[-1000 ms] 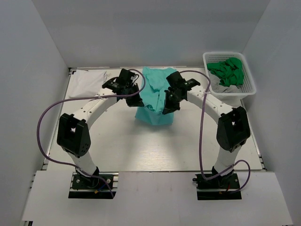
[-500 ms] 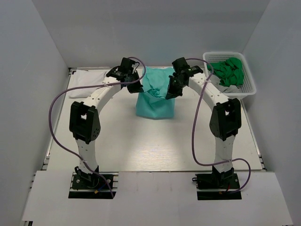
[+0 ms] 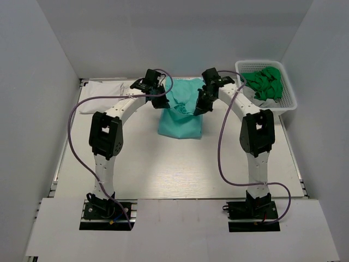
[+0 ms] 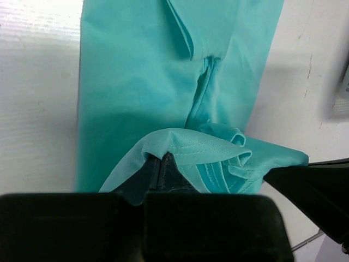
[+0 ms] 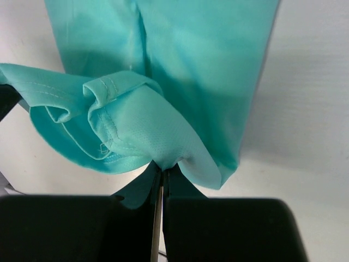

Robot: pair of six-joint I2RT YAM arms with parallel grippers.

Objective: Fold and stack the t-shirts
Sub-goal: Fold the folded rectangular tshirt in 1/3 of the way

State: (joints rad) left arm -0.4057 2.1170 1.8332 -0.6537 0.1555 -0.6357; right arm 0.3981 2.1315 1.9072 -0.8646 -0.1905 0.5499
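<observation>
Both hands are clamped fully closed on the teal t-shirt, which lies at mid-counter toward the far edge. The left hand pinches a lifted hem fold. The right hand pinches a rumpled bunch of hem. Risk 1: each grip looks shallow, right at the cloth edge, so if you pull the hands apart or carry quickly, one side could slip out and the fold would land skewed. Risk 2: the cloth sags, curled, between the two grips, so laying it down slack would likely trap wrinkles in the crease. Risk 3: you cannot tell how many layers each hand has, and unequal layers would twist the shirt. Risk 4: the flat part rests on the counter and may drag with the lift and lose its shape. The right arm passes close to the white mesh basket at the far right corner, so a wide swing could knock it.
</observation>
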